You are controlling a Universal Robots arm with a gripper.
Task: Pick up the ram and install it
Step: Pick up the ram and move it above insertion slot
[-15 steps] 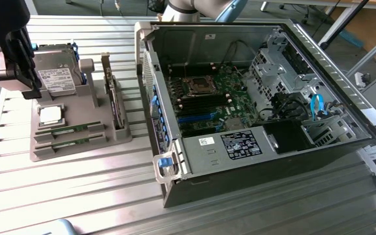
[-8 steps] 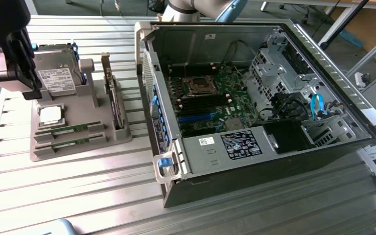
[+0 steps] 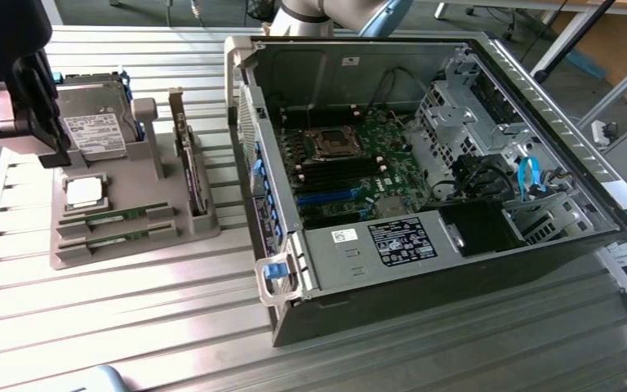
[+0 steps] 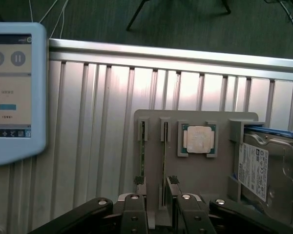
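Thin green ram stick (image 4: 164,156) stands on edge in its slot in the grey plastic parts holder (image 4: 154,141), second stick (image 4: 142,151) beside it. Black two-finger gripper (image 4: 156,181) hangs over them, fingers apart, nothing held. Nothing lifted yet; the open metal computer case (image 3: 335,253) sits well apart.

We find the holder (image 3: 107,255) on the table (image 3: 128,327), to the exterior view's left of the open computer case (image 3: 335,278). On the holder the hard drive (image 3: 95,122) sits at the far end, the processor chip (image 3: 85,192) before it, then a ram stick (image 3: 117,216) and, nearest us, a second ram stick (image 3: 117,238), each in its own slot. The expansion card (image 3: 188,155) stands upright along the holder's case side. The motherboard (image 3: 346,163) lies inside the case. The gripper (image 4: 156,183) hangs over the holder (nothing between its spread fingers), and a tablet (image 4: 10,92) sits apart from the holder
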